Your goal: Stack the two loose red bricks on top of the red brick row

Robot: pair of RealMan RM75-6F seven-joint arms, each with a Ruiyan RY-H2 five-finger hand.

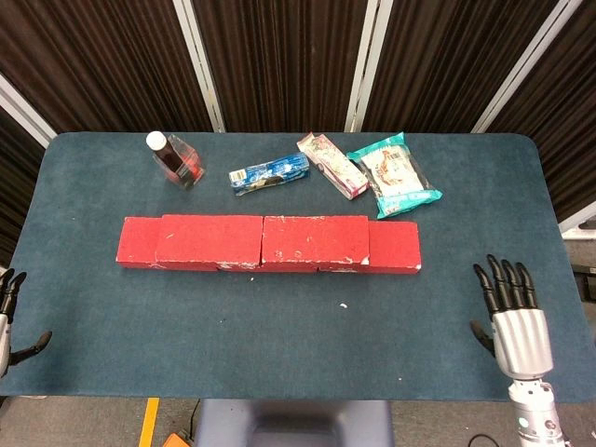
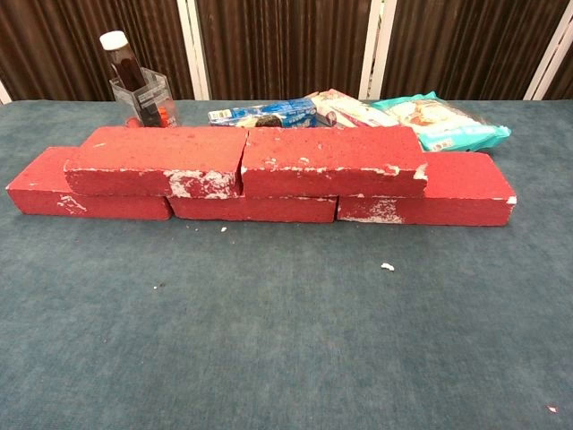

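A row of red bricks (image 1: 391, 248) (image 2: 466, 193) lies across the middle of the blue table (image 1: 279, 317). Two more red bricks sit end to end on top of it: a left one (image 1: 209, 237) (image 2: 157, 159) and a right one (image 1: 315, 239) (image 2: 329, 159). My right hand (image 1: 509, 314) hovers at the table's front right, fingers spread, holding nothing, well away from the bricks. At the far left edge only part of my left hand (image 1: 9, 321) shows, also with nothing in it. Neither hand appears in the chest view.
Behind the bricks stand a dark bottle in a clear holder (image 1: 174, 159) (image 2: 139, 85), a blue packet (image 1: 270, 172) (image 2: 261, 113), a pink packet (image 1: 331, 165) and a teal snack bag (image 1: 394, 174) (image 2: 443, 124). Small crumbs (image 2: 387, 266) lie in front of the row.
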